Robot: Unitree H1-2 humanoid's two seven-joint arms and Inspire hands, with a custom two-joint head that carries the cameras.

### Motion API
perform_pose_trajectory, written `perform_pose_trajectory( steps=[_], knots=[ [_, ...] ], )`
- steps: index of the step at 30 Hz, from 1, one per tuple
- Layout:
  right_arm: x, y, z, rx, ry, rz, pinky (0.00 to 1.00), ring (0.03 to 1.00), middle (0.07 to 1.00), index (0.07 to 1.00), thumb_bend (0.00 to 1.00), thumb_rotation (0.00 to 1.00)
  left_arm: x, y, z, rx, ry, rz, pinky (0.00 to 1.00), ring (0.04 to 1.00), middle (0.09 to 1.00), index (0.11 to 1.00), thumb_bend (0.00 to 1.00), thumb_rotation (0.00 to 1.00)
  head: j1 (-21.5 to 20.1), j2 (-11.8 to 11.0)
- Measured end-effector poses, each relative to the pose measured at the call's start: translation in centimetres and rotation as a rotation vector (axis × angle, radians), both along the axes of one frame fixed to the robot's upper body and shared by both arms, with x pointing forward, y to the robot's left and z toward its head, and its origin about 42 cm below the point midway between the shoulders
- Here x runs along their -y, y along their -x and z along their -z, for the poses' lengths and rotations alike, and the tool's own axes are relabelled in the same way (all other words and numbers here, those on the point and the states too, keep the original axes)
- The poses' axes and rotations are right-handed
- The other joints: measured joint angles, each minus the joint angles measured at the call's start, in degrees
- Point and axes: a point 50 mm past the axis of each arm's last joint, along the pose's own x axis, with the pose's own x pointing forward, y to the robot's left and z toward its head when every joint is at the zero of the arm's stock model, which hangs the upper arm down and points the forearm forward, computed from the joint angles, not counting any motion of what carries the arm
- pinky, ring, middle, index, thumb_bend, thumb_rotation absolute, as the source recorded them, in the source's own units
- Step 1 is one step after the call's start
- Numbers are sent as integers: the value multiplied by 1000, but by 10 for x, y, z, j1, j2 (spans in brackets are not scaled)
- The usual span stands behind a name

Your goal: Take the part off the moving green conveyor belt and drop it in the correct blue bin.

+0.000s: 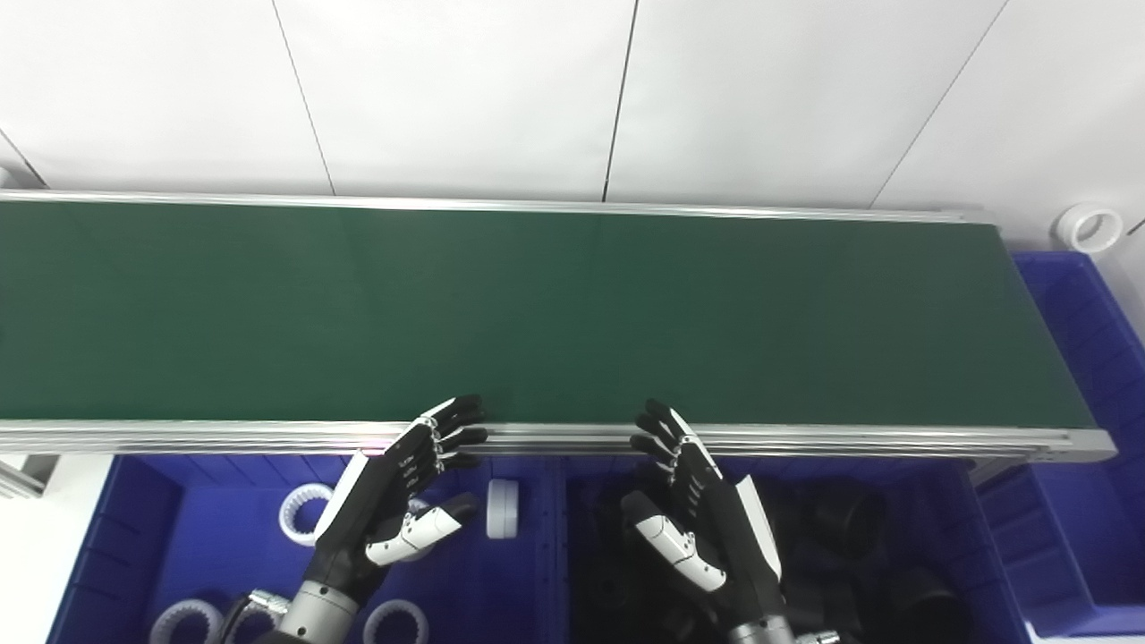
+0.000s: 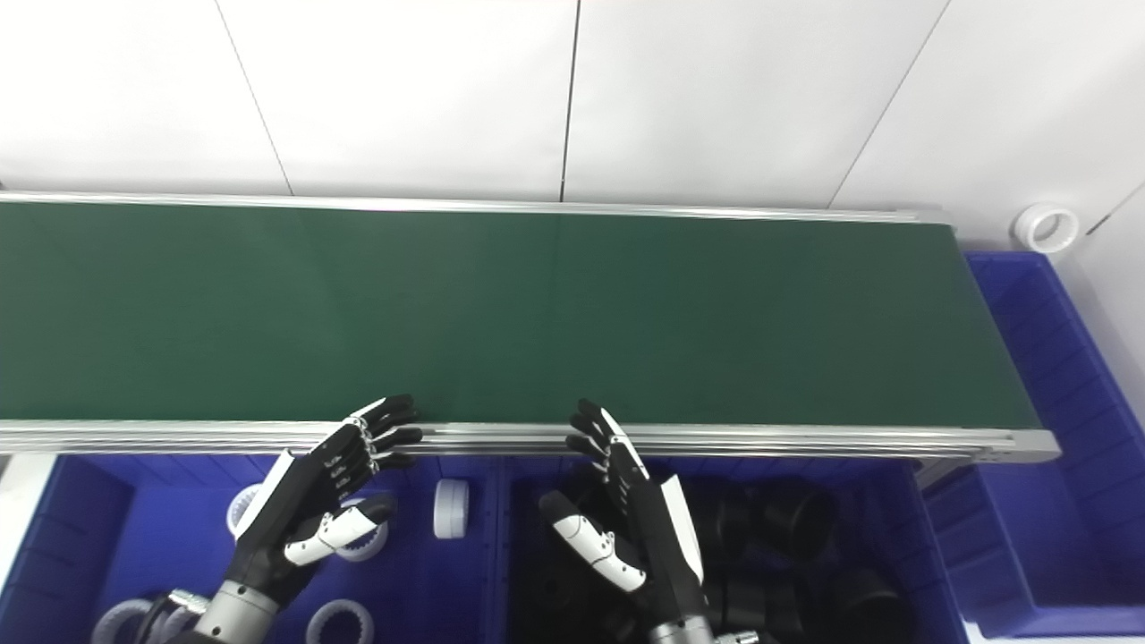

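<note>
The green conveyor belt (image 1: 537, 313) runs across the view and carries no part. My left hand (image 1: 398, 501) is open and empty, its fingertips at the belt's near rail above the left blue bin (image 1: 134, 528), which holds several white ring parts (image 1: 300, 512). My right hand (image 1: 702, 510) is open and empty, its fingertips at the near rail above the middle blue bin (image 1: 993, 572), which holds several black cylindrical parts (image 1: 850, 514).
A third blue bin (image 1: 1091, 358) sits at the belt's right end. A white ring (image 1: 1088, 227) lies on the surface behind it. An aluminium rail (image 1: 805, 440) edges the belt's near side. A white panelled wall stands behind.
</note>
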Motion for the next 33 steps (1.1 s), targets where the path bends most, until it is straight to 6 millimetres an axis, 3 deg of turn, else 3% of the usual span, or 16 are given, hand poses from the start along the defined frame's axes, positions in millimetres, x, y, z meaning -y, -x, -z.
perform_pose_trajectory(
  steps=[33],
  knots=[
    [2, -1, 2, -5, 2, -3, 751, 836, 884, 910, 626, 642, 1, -1, 4, -11, -1, 3, 710, 794, 843, 845, 883, 558, 14, -8]
  ],
)
